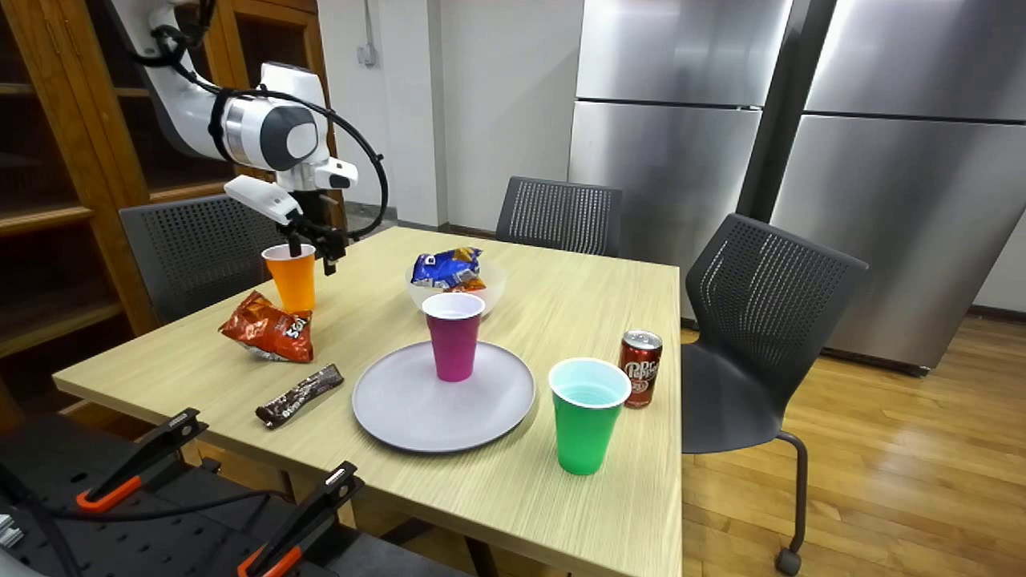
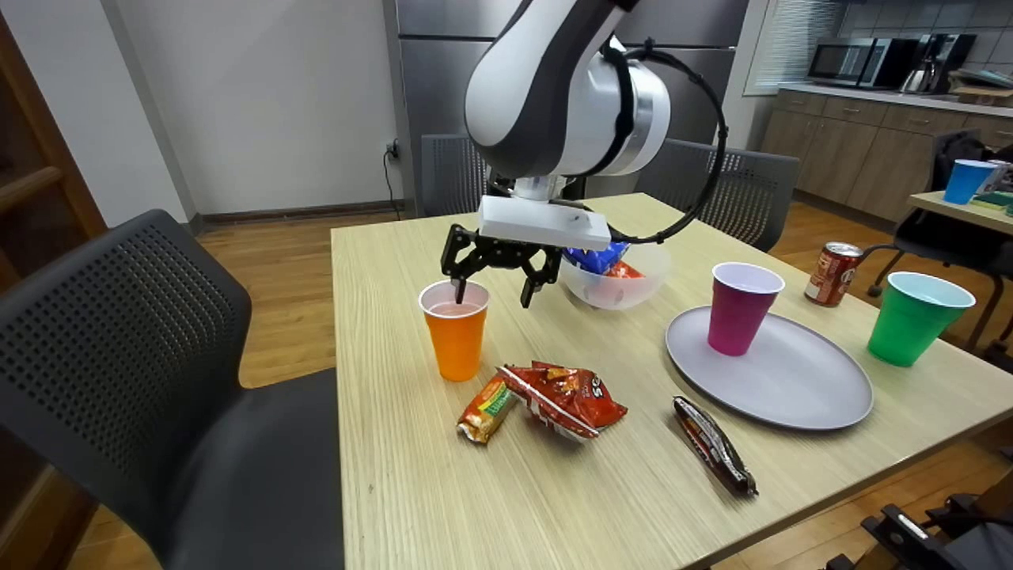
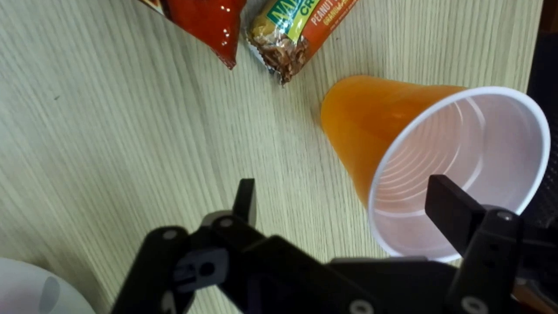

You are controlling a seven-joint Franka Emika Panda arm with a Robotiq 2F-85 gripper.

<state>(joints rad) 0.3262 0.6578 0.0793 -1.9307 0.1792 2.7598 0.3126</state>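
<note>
Probably light, thin-walled and easily dented, the orange cup (image 2: 457, 348) stands upright on the bench (image 2: 396, 475), one finger of the widely spread, empty pincer (image 2: 493, 302) over or inside its mouth, and a gentle pinch on the wall below the rim suits it.

Cups (image 1: 587, 441), four; bars (image 2: 715, 447), two; bags (image 2: 578, 396), at least two; plate (image 1: 433, 417), one; bowl (image 2: 613, 291), one; can (image 1: 640, 369), one; chairs (image 1: 769, 296), at least four; tables (image 1: 577, 288), two; fridges (image 1: 669, 184), two; microwave (image 2: 843, 62), one; clamps (image 1: 300, 521), at least two

The orange cup (image 2: 457, 339) looks like smooth plastic, the tool (image 2: 492, 302) matt, the red bag (image 2: 566, 400) crinkled and glossy.
</note>
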